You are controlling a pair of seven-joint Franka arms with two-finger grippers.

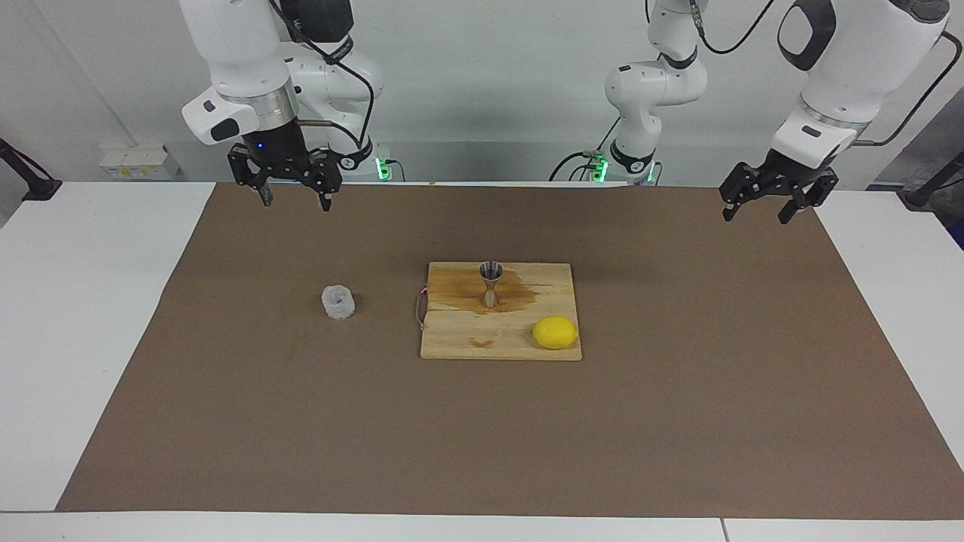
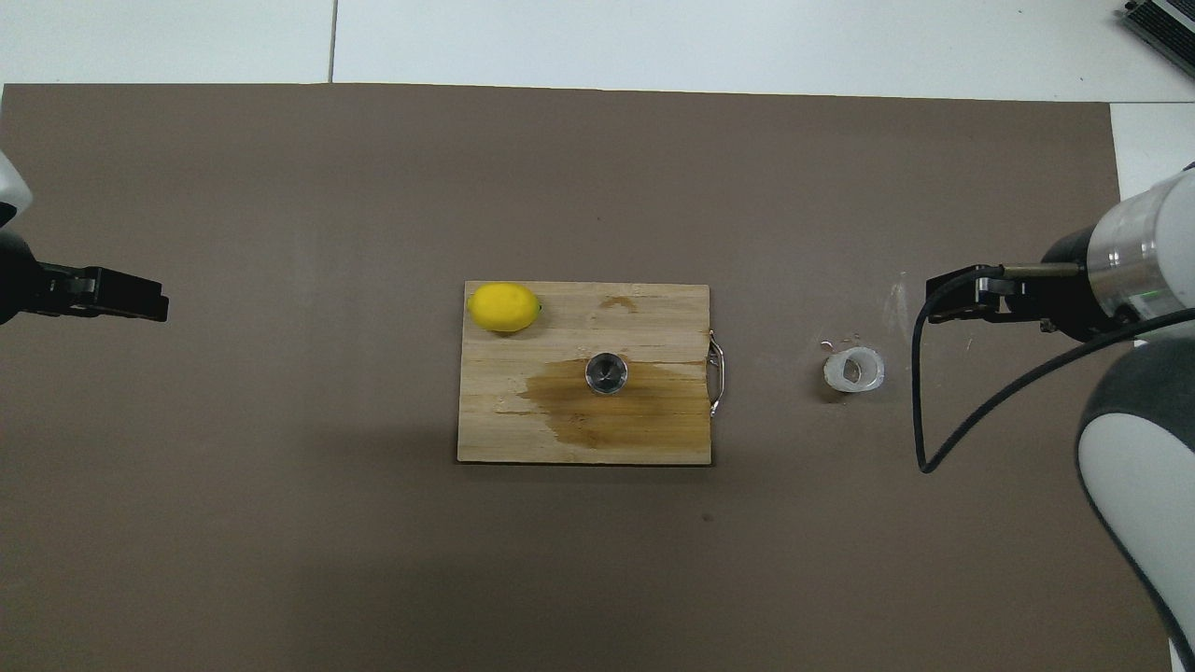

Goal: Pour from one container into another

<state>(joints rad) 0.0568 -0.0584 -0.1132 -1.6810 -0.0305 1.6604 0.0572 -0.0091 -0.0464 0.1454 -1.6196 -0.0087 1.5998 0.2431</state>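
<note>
Knobbly translucent whitish glass cup (image 1: pixel 338 302), small and squat, sits on the brown mat (image 1: pixel 482 452) toward the right arm's end of the counter, well apart from the pale wooden cutting board (image 1: pixel 452 339); it looks light, rigid and breakable, its bumpy wall likely giving fingers some bite, so a side grasp across the body below the rim seems the safest hold, firm enough not to slip yet gentle on the glass; the shiny steel hourglass jigger (image 1: pixel 490 282) stands upright on the board in a dark wet stain, slim and narrow-waisted, so probably easy to topple if nudged, and its mouth is a small target for pouring; a yellow lemon (image 1: pixel 555 332) lies on the same board, farther from the robots than the jigger; the right end effector (image 1: pixel 294 197) hangs high over the mat's right end, fingers spread apart and empty; the left end effector (image 1: pixel 757 211) waits over the mat at its own end, fingers likewise apart and empty; open mat surrounds the cup on every side, leaving free room to descend and carry it to the board
</note>
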